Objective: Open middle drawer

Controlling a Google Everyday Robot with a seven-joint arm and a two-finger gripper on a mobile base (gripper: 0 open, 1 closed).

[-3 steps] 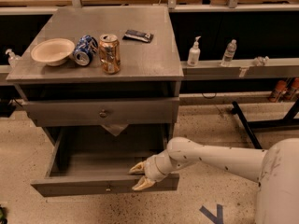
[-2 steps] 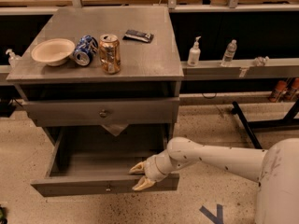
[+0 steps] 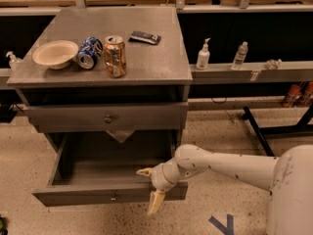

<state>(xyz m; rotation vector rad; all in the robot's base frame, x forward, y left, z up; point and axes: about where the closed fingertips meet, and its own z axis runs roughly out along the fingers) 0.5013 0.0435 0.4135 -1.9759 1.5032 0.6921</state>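
Note:
The middle drawer (image 3: 88,196) is the low, wide grey front with a tiny knob (image 3: 113,197). It stands pulled far out of the grey cabinet, with its shallow box showing. My gripper (image 3: 150,187) is at the right part of that front's top edge, on the white arm coming from the lower right. It is open. One finger (image 3: 145,172) points over the drawer box and the other finger (image 3: 155,203) hangs in front of the drawer front. It holds nothing.
The taller drawer front with a bigger knob (image 3: 108,118) above is shut. On the cabinet top (image 3: 156,58) are a bowl (image 3: 55,53), a blue can on its side (image 3: 89,52), an upright gold can (image 3: 115,56) and a black packet (image 3: 145,37). Bottles (image 3: 203,54) stand on the right-hand shelf. A black frame leg (image 3: 257,131) is on the floor.
The gripper's fingers have spread wider, with the lower one swung down in front of the drawer front. The drawer and the arm have stayed where they were.

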